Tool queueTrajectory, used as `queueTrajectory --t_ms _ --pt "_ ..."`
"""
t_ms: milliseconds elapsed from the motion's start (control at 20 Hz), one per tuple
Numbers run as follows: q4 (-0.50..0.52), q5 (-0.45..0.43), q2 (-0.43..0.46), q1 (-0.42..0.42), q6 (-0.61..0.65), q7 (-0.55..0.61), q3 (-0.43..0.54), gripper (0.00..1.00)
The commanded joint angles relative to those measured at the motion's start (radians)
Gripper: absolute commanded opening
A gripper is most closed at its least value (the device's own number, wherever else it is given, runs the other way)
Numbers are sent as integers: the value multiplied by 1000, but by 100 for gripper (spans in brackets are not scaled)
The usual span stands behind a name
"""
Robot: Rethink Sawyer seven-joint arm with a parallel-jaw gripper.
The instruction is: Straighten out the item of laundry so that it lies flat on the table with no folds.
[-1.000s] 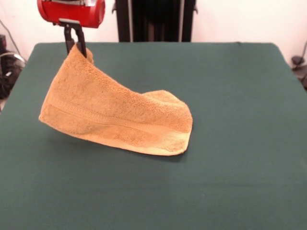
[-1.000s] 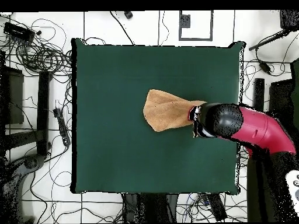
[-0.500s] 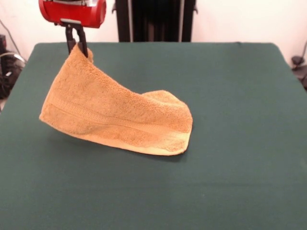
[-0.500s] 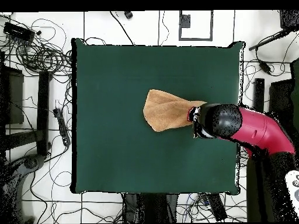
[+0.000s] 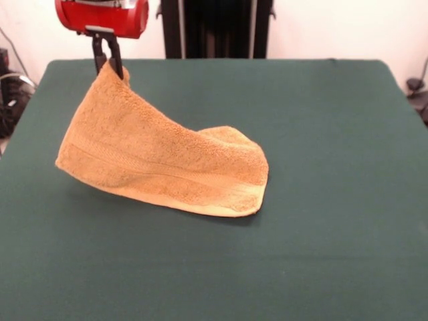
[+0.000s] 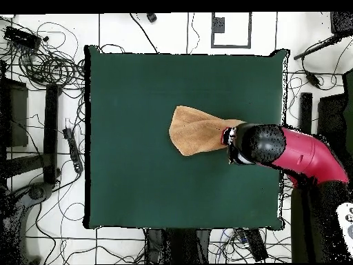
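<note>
The black gripper (image 5: 110,65) pinches one corner of the golden-tan towel (image 5: 160,164), its two dark fingers (image 5: 116,60) closed on the cloth just below the red wrist housing (image 5: 101,16) at the top left of the front view. From that raised corner the towel hangs and slopes down to the right, forming a slanted sheet. Its lower right end rests on the dark green table (image 5: 321,200), where the cloth doubles over itself in a rounded fold. The left lower edge appears lifted off the surface, with a shadow under it. A woven band runs along the towel near its lower hem. No tag can be made out.

Seen from above, the towel (image 6: 196,130) lies a little right of the table's centre as a tapering shape. Its wide rounded end points toward the middle of the table (image 6: 131,103), and its narrow end disappears beneath the arm's black wrist (image 6: 258,143). The gripper itself is hidden under that wrist in this view. The red arm (image 6: 310,157) reaches in from the table's right edge. Black cables (image 6: 48,62) sprawl over the white tiled floor (image 6: 303,69) around the table. The rest of the green cloth is bare and smooth.
</note>
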Motion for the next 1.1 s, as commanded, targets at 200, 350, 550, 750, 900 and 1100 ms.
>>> queueTrajectory --t_ms 200,350,550,750,900,1100 --pt "116 -23 19 -1 -27 -17 57 0" --pt "106 -30 26 0 -28 -28 61 0" --pt "111 -28 27 -5 -25 -38 67 0" --pt "113 -22 29 -7 -20 -35 70 0" --pt "109 -23 31 -5 -20 -34 70 0" --pt "105 -26 33 -5 -20 -36 70 0"
